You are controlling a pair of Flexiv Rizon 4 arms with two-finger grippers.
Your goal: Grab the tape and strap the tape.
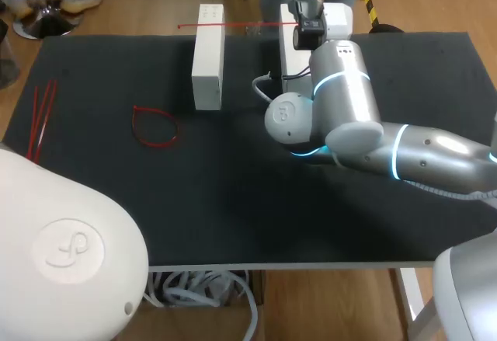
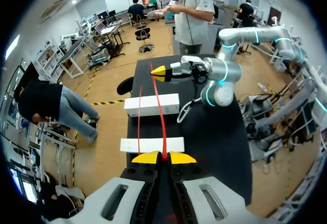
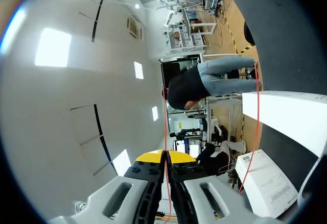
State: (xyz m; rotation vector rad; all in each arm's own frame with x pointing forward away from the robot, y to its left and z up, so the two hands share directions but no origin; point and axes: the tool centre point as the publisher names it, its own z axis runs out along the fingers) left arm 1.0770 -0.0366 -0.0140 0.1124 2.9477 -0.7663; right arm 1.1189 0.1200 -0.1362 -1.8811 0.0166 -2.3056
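The red tape (image 2: 162,117) runs in a straight line between the two claws. It crosses the top of the near white box (image 2: 152,145), just ahead of the left gripper (image 2: 163,157), and then the far white box (image 2: 152,104). Each claw is pinched narrow on one end of it: the left gripper's yellow tips meet on the strand, and the right gripper (image 3: 164,156) nips its end the same way, past the far box. Holding the ends apart likely serves to pull the tape taut and lift it off the black table (image 1: 233,201) — ready to be drawn down round the boxes. A second red strand lies beside the first over the boxes; I cannot tell whether it is the same tape. A red loop (image 1: 155,129) and loose red strips (image 1: 43,116) lie well apart on the left — probably spares.
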